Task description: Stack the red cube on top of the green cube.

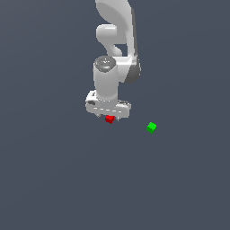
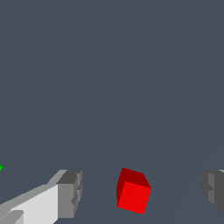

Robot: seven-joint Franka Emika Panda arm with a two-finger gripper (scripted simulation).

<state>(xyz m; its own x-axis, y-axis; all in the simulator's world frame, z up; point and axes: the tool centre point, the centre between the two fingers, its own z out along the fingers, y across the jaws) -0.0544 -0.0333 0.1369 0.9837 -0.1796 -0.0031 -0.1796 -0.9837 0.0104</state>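
Fingers [image 2: 69,194] of my gripper [image 2: 142,194] stood spread around the skewed red cube [image 2: 133,197], green cube [image 1: 151,127] well apart to the exterior view's right; closing, I feared, might twist it loose.

a plain dark grey-blue worktop [image 1: 54,179] carries the red cube [image 1: 109,119] near the middle of the exterior view and the green cube [image 1: 151,127] lying well apart from it at about four o'clock.
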